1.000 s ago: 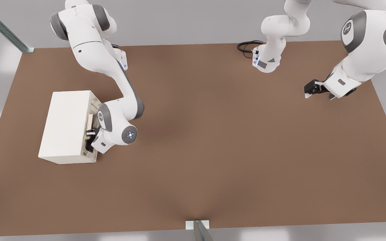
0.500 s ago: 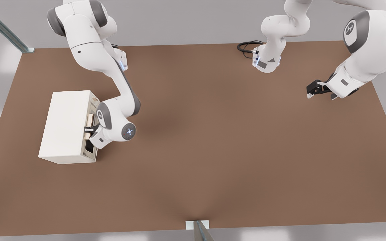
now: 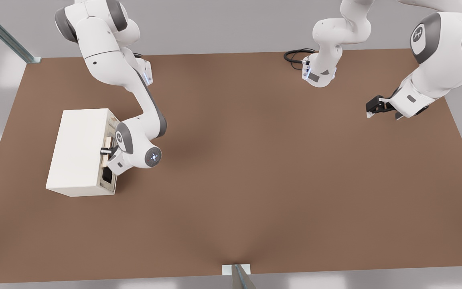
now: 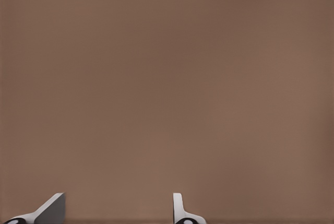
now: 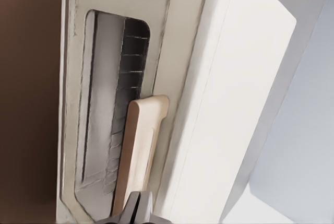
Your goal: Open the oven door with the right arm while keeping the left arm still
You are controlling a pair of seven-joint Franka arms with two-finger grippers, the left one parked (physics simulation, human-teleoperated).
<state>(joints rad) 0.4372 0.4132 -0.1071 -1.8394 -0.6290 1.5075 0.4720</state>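
Observation:
The cream oven (image 3: 80, 150) sits at the front view's left on the brown table. Its oven door (image 3: 110, 181) faces the table's middle and lies flat against the box body. In the right wrist view the door (image 5: 73, 104) shows its dark window and the pale tan bar handle (image 5: 141, 145). The right arm (image 3: 142, 120) bends down in front of the door. Its gripper (image 3: 104, 151) is up against the handle (image 3: 107, 142), about halfway along the door. In the wrist view the gripper (image 5: 139, 208) has its two fingers pressed together over the handle's near end.
The brown table (image 3: 255, 180) stretches wide to the front view's right of the oven. A black cable (image 3: 295, 56) coils at the back edge. The parked arm's gripper (image 3: 373, 107) hangs at the far right. A metal post (image 3: 239, 277) stands at the near edge.
The right arm's wrist has slid along the door front, away from the oven's near corner and toward the tan handle. The door has not moved.

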